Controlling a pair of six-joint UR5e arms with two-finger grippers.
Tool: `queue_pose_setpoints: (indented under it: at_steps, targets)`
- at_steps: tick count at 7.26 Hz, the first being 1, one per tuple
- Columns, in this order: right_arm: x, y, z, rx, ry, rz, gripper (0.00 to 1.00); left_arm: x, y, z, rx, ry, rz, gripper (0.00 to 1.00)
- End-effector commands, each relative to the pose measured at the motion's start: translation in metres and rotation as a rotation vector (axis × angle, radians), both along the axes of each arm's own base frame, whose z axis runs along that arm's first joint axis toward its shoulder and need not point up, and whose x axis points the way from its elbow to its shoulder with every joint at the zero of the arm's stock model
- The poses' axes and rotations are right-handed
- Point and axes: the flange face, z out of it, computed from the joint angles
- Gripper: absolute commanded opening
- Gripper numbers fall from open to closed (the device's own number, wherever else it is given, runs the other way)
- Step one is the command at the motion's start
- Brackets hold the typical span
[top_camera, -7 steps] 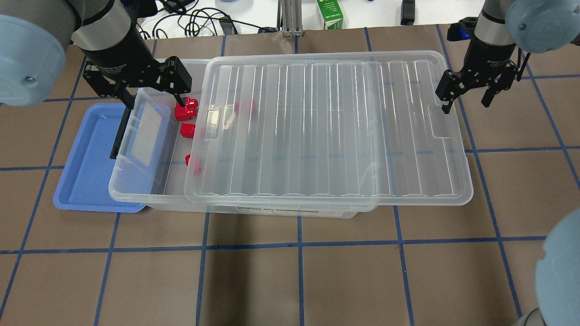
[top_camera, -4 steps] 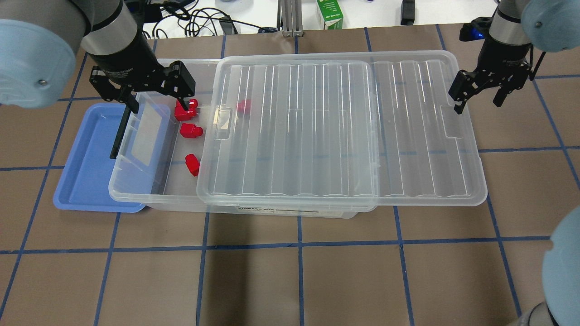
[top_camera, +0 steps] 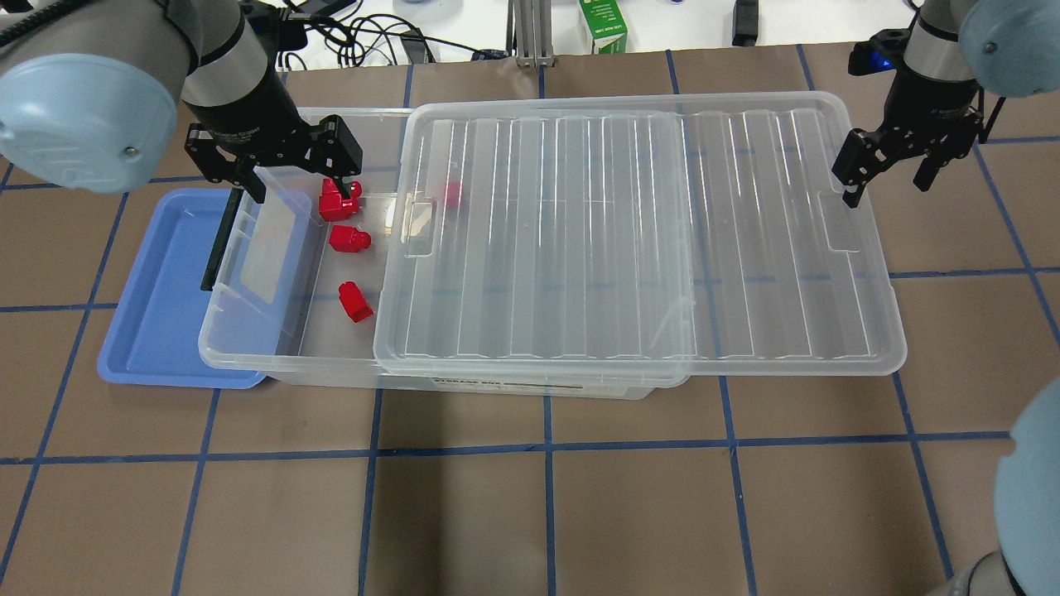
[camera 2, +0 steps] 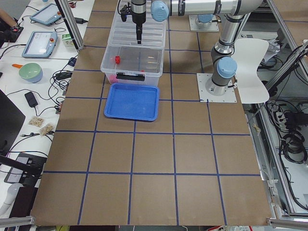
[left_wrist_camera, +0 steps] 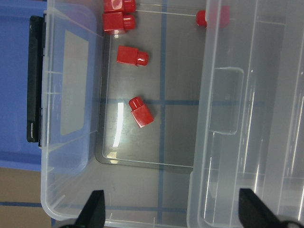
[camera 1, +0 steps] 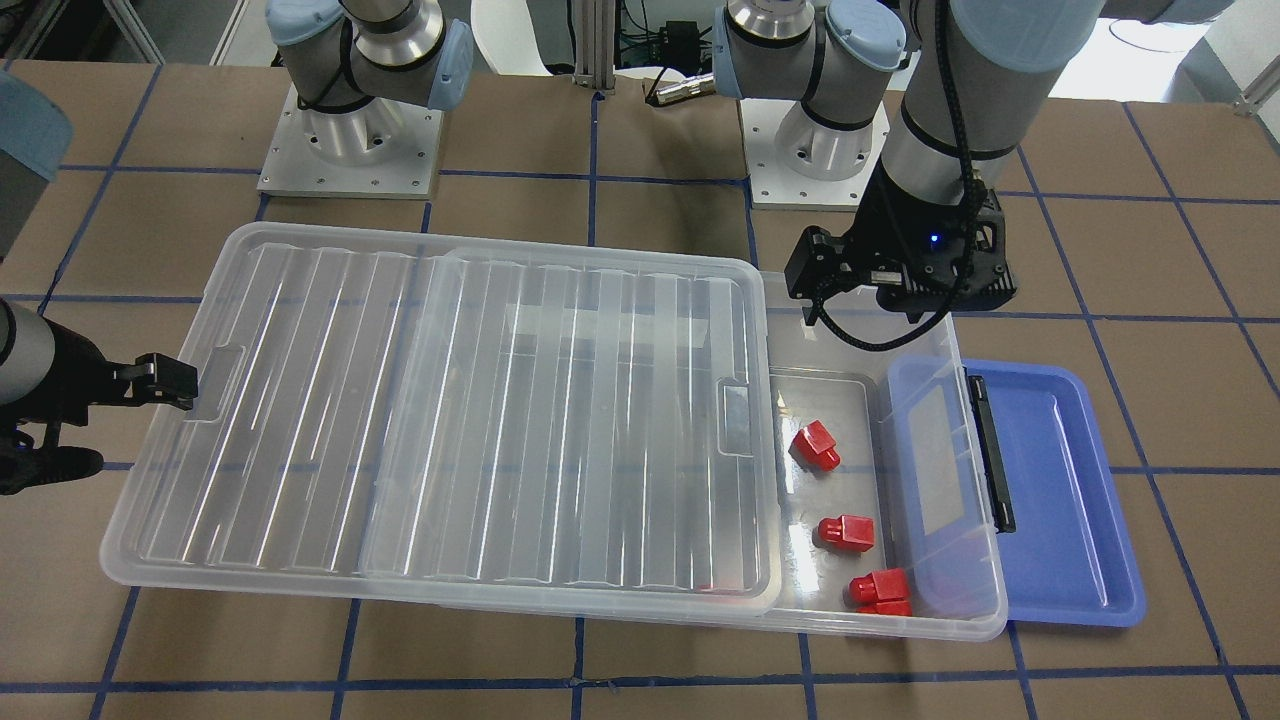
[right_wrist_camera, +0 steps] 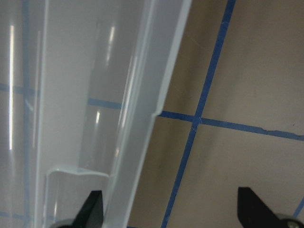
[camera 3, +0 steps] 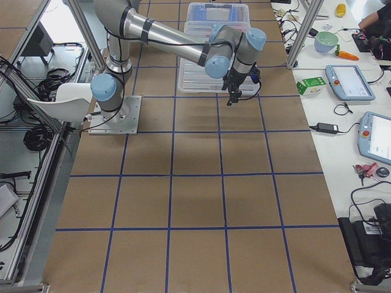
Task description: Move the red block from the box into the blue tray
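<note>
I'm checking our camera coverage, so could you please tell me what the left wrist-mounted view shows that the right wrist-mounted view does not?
Only the left wrist-mounted view shows the red blocks in the uncovered end of the box, its black latch, the blue tray beyond and the open left gripper. Only the right wrist-mounted view shows the outer rim of the lid over the table and the open right gripper. Both show the clear ribbed lid and brown table with blue tape lines.

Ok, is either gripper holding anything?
Nothing: the left gripper hangs open above the box; the right gripper is open too, one finger beside the lid rim.
</note>
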Motion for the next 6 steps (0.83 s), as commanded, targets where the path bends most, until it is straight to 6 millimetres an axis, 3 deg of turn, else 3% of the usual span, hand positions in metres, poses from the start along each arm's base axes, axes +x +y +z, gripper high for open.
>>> queue_pose_setpoints:
  at_steps: [1,3,4,6]
  targets:
    - [-0.001,0.0,-0.001,0.001,0.008,0.006,1.0,0.006,-0.013,-0.045,0.011,0.004,0.011,1.0]
    - [-0.002,0.0,0.004,-0.006,0.012,0.005,1.0,0.01,-0.01,-0.088,-0.044,0.002,0.017,1.0]
    - [0.0,0.0,0.016,-0.027,0.011,0.005,1.0,0.015,-0.009,-0.1,-0.036,0.002,0.028,1.0]
    - [0.006,0.01,0.091,-0.136,0.034,0.003,1.0,0.034,-0.015,-0.119,0.002,0.005,0.062,1.0]
